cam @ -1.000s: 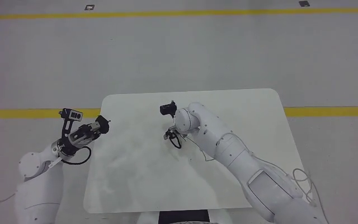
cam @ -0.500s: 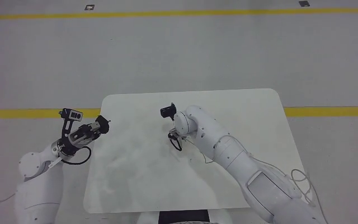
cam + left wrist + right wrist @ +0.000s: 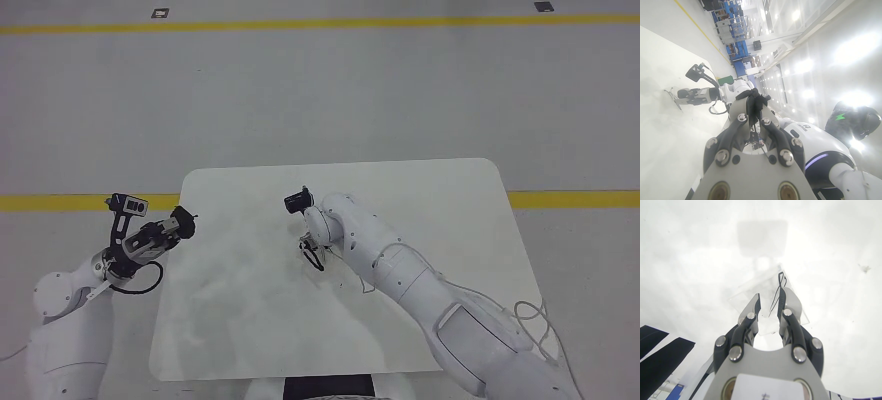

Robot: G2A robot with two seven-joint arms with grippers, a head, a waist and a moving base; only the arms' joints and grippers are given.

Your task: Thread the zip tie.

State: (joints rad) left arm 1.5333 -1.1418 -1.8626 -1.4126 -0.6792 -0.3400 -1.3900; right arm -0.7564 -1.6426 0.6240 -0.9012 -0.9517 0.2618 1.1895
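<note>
The right gripper (image 3: 770, 292) hangs half-open over the black zip tie (image 3: 780, 282) on a clear sheet (image 3: 745, 291) mid-tabletop (image 3: 430, 200) — poised, I judge, to pinch it — while the left gripper (image 3: 185, 222), closed, sits at the frame's left.

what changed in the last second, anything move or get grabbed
The right arm's wrist edged slightly toward the robot's left and nearer its body, with the right gripper low over the zip tie, fingers open. Nothing was visibly gripped or released. The left gripper stayed at the table's left edge, and the zip tie kept its place.
</note>
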